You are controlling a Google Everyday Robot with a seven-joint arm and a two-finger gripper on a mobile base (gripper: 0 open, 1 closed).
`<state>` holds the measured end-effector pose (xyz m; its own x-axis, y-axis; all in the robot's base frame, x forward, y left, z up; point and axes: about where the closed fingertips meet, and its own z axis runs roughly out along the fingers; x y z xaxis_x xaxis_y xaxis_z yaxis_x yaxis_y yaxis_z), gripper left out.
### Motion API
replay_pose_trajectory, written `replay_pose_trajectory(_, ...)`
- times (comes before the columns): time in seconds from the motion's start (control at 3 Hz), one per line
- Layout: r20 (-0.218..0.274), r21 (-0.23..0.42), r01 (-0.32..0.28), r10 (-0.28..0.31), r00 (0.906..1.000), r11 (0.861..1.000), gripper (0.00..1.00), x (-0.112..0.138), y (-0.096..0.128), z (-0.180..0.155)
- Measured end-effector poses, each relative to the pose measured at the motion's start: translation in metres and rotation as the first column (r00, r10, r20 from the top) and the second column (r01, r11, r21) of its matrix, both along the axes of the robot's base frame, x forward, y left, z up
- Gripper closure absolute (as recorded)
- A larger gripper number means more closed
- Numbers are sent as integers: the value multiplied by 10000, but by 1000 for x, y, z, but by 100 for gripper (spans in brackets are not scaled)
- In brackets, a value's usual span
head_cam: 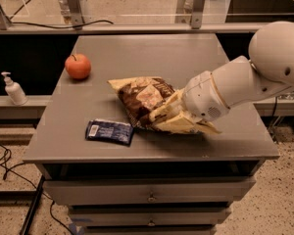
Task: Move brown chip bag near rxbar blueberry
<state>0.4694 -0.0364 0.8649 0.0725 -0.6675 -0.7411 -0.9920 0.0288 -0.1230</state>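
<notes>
The brown chip bag (143,96) lies crinkled in the middle of the grey table (137,53). My gripper (169,119) reaches in from the right, and its cream fingers (161,112) are opening at the bag's right, near end. The rxbar blueberry (109,130), a flat dark-blue wrapper with a white patch at its left end, lies near the table's front edge, just left of and in front of the bag, a short gap apart. My white arm (235,84) hides the bag's right end.
A red-orange apple (78,66) sits at the table's left side, behind the bar. A soap dispenser (12,89) stands on a lower ledge to the left. Drawers (149,196) are under the tabletop. A railing runs behind the table.
</notes>
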Motion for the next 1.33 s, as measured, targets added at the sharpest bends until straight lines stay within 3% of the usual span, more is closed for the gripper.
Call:
replay_pose_trajectory(0.33,-107,-6,-20,20,9999,10000,12,-2,3,-2)
replay_pose_trajectory(0.67,-89,-34,-10,9,10000,10000,0,1,4,0)
replay_pose_trajectory(1.0,551,-112,329,-322,9980,9994,0,18,-4,19)
replay_pose_trajectory(1.33,1856,-415,1060,-966,9779,9935,0,47,-30,62)
